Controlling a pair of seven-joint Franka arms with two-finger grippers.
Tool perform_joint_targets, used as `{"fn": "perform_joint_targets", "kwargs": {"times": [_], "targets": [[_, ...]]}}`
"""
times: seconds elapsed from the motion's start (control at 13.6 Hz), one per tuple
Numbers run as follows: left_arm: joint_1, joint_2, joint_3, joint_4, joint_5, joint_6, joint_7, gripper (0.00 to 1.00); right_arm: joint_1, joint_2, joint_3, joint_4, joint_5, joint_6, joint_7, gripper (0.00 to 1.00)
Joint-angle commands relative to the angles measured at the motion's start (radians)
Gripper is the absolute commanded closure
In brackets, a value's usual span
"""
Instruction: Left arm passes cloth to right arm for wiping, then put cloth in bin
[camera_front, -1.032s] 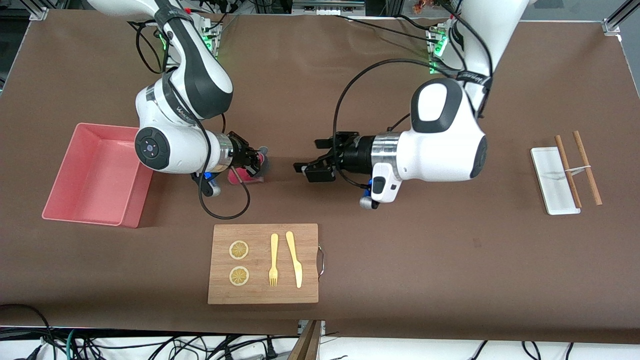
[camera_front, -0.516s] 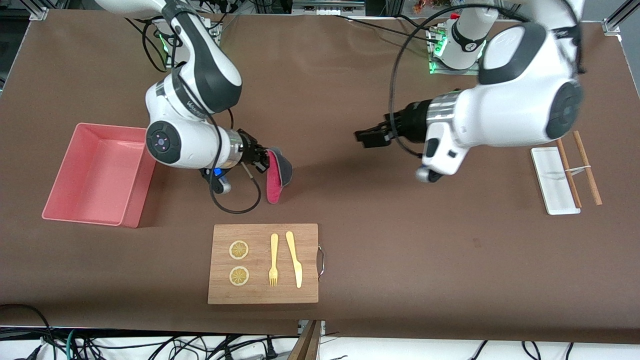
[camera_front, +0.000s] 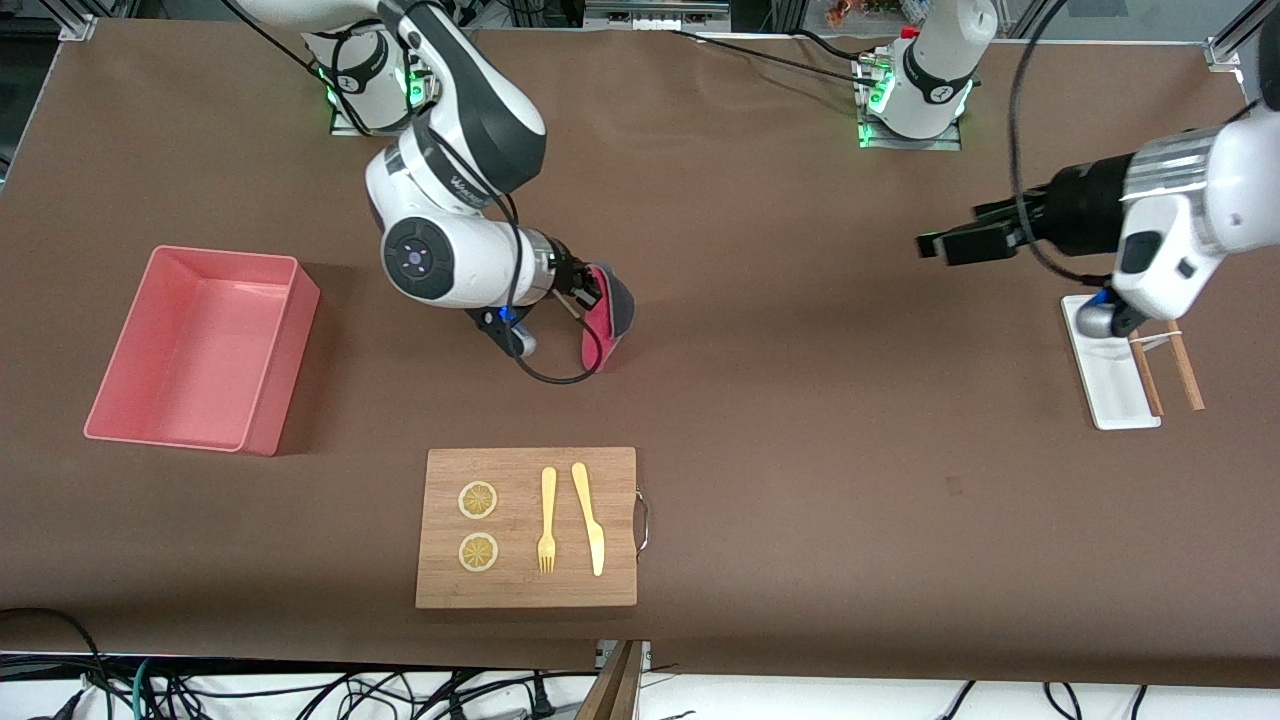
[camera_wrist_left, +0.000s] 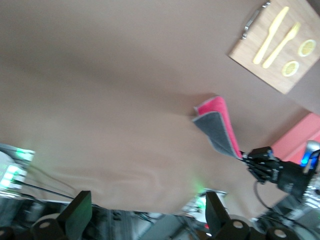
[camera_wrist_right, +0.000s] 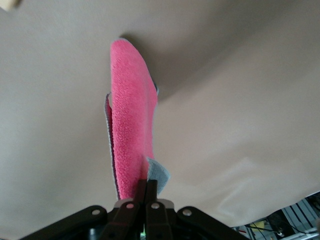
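The cloth (camera_front: 606, 325), magenta-pink on one face and dark grey on the other, hangs folded from my right gripper (camera_front: 590, 290), which is shut on its top edge over the middle of the table. In the right wrist view the fingers (camera_wrist_right: 148, 187) pinch the cloth (camera_wrist_right: 129, 115), and its free end hangs close to the brown table. My left gripper (camera_front: 942, 243) is open and empty, up in the air near the left arm's end of the table. The left wrist view shows its wide-apart fingers (camera_wrist_left: 80, 215) and the cloth (camera_wrist_left: 218, 127) farther off. The pink bin (camera_front: 290, 335) stands empty at the right arm's end.
A wooden cutting board (camera_front: 525, 585) with two lemon slices, a fork and a knife lies nearer the front camera than the cloth. A white oblong tray (camera_front: 1105, 385) with brown chopsticks (camera_front: 1185, 375) lies at the left arm's end, partly under the left wrist.
The left arm has pulled away from the cloth, empty, toward its own end of the table. The right arm has carried the cloth toward the table's middle, and it still hangs folded.
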Motion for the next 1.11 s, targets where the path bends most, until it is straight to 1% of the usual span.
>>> {"fn": "perform_joint_targets", "kwargs": {"times": [0.0,0.15,0.22,0.29,0.44,0.52,0.66,0.81,1.03], "targets": [[-0.007,-0.095,-0.012,-0.089,0.192,-0.018,0.197,0.00,-0.011,0.046,0.033,-0.011,0.014,0.023,0.011,1.00],[-0.009,-0.101,-0.017,-0.110,0.353,-0.006,0.369,0.00,-0.014,0.052,0.035,-0.048,0.002,0.031,-0.007,1.00],[-0.009,-0.101,-0.018,-0.130,0.421,0.016,0.418,0.00,-0.017,0.055,0.035,-0.064,-0.002,0.031,-0.023,1.00],[-0.009,-0.104,-0.018,-0.155,0.465,0.043,0.449,0.00,-0.026,0.061,0.035,-0.077,-0.007,0.031,-0.050,1.00],[-0.009,-0.122,-0.020,-0.211,0.525,0.099,0.480,0.00,-0.052,0.063,0.032,-0.100,-0.051,0.028,-0.102,1.00],[-0.010,-0.150,-0.024,-0.268,0.558,0.147,0.486,0.00,-0.066,0.063,0.029,-0.105,-0.076,0.020,-0.128,1.00],[-0.012,-0.199,-0.029,-0.383,0.575,0.246,0.495,0.00,-0.087,0.060,0.011,-0.107,-0.110,0.006,-0.179,1.00],[-0.007,-0.199,-0.029,-0.425,0.575,0.313,0.514,0.00,-0.092,0.054,-0.034,-0.107,-0.145,-0.050,-0.262,1.00],[0.016,-0.193,-0.028,-0.475,0.576,0.401,0.538,0.00,-0.104,0.037,-0.114,-0.105,-0.160,-0.135,-0.412,1.00]]}}
